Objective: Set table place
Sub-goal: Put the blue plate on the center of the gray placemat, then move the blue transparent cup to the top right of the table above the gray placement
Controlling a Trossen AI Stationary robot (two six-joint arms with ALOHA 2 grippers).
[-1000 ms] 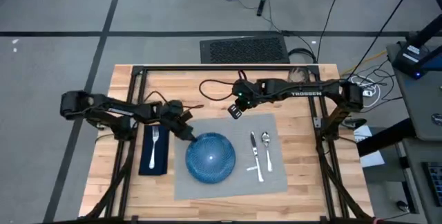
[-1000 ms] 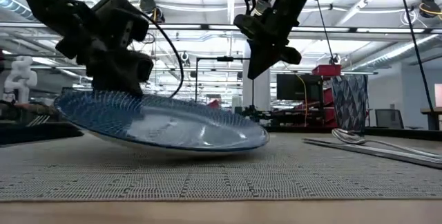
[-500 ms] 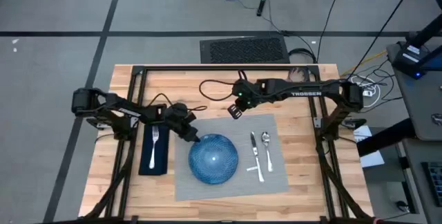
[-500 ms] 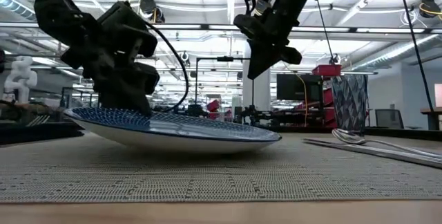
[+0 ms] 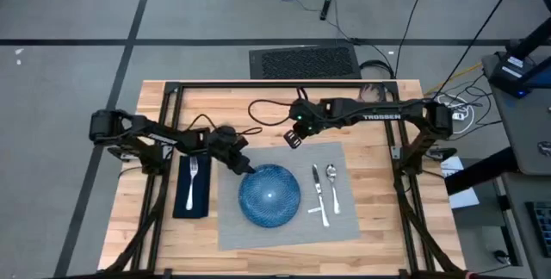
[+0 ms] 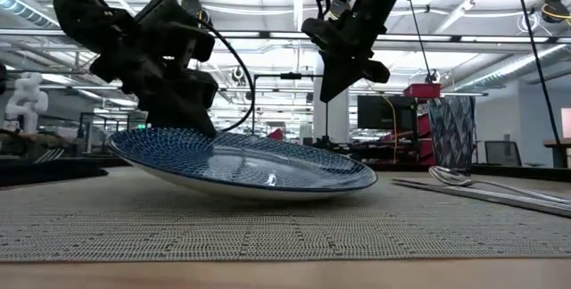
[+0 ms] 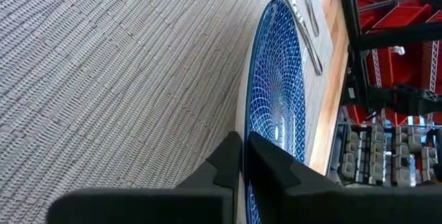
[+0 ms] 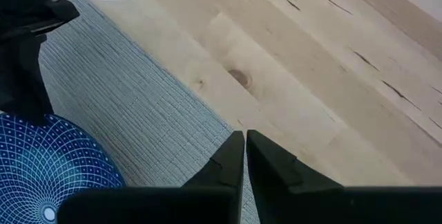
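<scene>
While tilted on the placemat (image 5: 331, 219), blue plate (image 5: 269, 195) – rim clenched by left pincer (image 5: 245, 170), right pincer (image 5: 293, 139) closed, aloft.

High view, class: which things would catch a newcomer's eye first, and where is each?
The blue patterned plate stands out, on the grey placemat mid-table, its rim pinched by the left gripper. Right of it lie a knife and spoon. The right gripper hangs shut above the placemat's far edge.
</scene>
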